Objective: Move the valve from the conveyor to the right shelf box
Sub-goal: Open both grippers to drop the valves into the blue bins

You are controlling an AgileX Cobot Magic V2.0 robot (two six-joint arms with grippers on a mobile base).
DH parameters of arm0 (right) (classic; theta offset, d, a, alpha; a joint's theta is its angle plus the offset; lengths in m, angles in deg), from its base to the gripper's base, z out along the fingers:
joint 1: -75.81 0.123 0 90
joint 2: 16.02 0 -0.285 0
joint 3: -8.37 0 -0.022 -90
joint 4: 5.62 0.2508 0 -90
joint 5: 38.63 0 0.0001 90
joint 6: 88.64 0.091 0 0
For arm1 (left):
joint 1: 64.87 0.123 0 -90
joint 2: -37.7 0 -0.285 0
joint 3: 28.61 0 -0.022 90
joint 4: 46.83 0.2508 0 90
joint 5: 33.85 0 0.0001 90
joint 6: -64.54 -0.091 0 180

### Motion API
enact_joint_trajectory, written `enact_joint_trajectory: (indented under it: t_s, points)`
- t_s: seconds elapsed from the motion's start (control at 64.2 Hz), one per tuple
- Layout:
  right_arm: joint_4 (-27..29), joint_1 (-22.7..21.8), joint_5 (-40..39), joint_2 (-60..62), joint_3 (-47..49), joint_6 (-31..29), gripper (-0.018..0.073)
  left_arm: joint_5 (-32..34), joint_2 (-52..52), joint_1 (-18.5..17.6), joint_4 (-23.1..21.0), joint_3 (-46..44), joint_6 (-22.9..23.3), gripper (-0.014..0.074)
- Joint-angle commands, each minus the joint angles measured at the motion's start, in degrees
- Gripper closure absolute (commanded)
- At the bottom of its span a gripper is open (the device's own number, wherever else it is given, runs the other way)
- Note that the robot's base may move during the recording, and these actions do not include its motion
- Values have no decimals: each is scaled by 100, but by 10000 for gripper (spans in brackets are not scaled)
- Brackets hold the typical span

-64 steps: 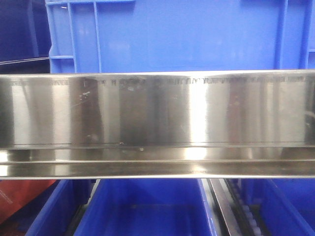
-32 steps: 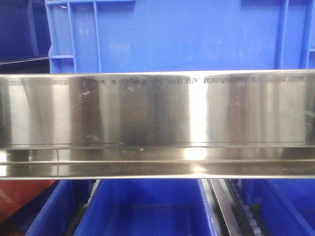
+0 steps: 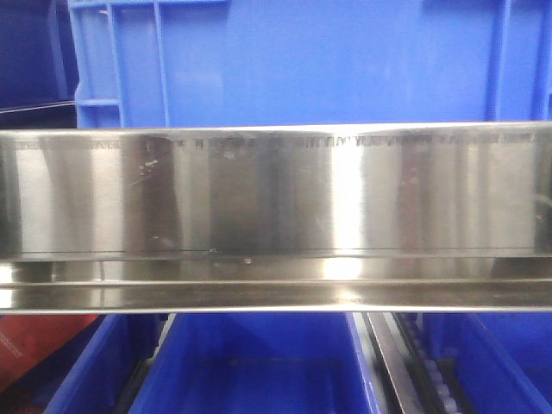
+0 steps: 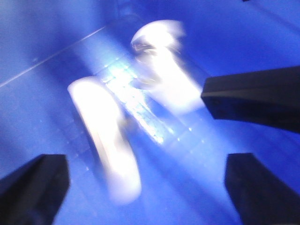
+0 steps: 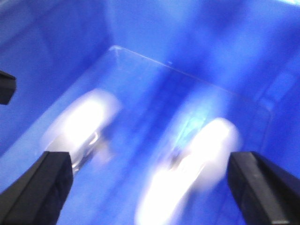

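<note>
**Both wrist cams staring into blue bins, everything's a blur**

So the front view is basically filled by the shelf (image 3: 276,216): its shiny steel front rail runs straight across the middle of the frame, edge to edge. Above it, across the top of the frame, sits a big blue crate (image 3: 302,60). Below the rail, bottom centre, there's an open blue box (image 3: 259,366), with another blue box (image 3: 492,362) at the bottom right and a metal runner between them. Something red (image 3: 39,345) pokes in at the bottom left.

Left wrist cam: the left gripper (image 4: 145,187) shows its dark fingertips at the bottom left and bottom right corners, well apart, so it's spread wide with nothing between them. Another dark piece juts in from the right edge. Beyond is a blue bin floor with two smeared white shapes (image 4: 108,140), upper centre and centre left. Those might be valves, but honestly it's too blurry to call.

Right wrist cam: same deal. The right gripper (image 5: 154,187) has fingertips in both bottom corners, wide apart and empty, over a blue bin interior (image 5: 187,47) with two glowing white blobs (image 5: 197,164).

The conveyor isn't in any view.
</note>
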Motion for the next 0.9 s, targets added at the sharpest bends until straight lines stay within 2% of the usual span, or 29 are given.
enact_joint_trajectory:
  t_s: [0.0,0.156,0.265,0.327,0.452,0.483,0.53,0.608,0.732,0.81,0.888]
  points:
    - [4,7,-74,235,44,-38,-9,75,-142,10,-63,-78,-8,123]
    - [4,-3,-113,698,44,-38,0,85,-478,24,44,-78,-8,290]
    - [4,-3,-143,1069,44,-38,101,85,-816,51,88,-78,-8,409]
    - [-11,-3,-143,1266,44,-38,219,72,-1030,78,99,-78,-8,477]
    - [-108,-3,-91,1757,-9,-38,557,-134,-1453,142,306,-78,17,630]
    - [-123,-14,-91,1868,-51,-38,643,-233,-1562,200,366,-78,74,668]
    - [-171,-14,-117,2076,-176,-27,727,-328,-1727,275,470,-43,242,710]
    - [-434,-14,-308,2446,-507,214,715,-357,-2025,414,723,143,543,707]
    - [-863,-14,-802,3152,-1389,325,715,-147,-2704,591,964,816,622,707]
    - [-887,-14,-1015,3559,-1987,325,715,266,-3204,650,1059,1440,670,707]
    - [-887,-14,-1232,3980,-2584,335,715,836,-3778,650,1357,2261,913,707]
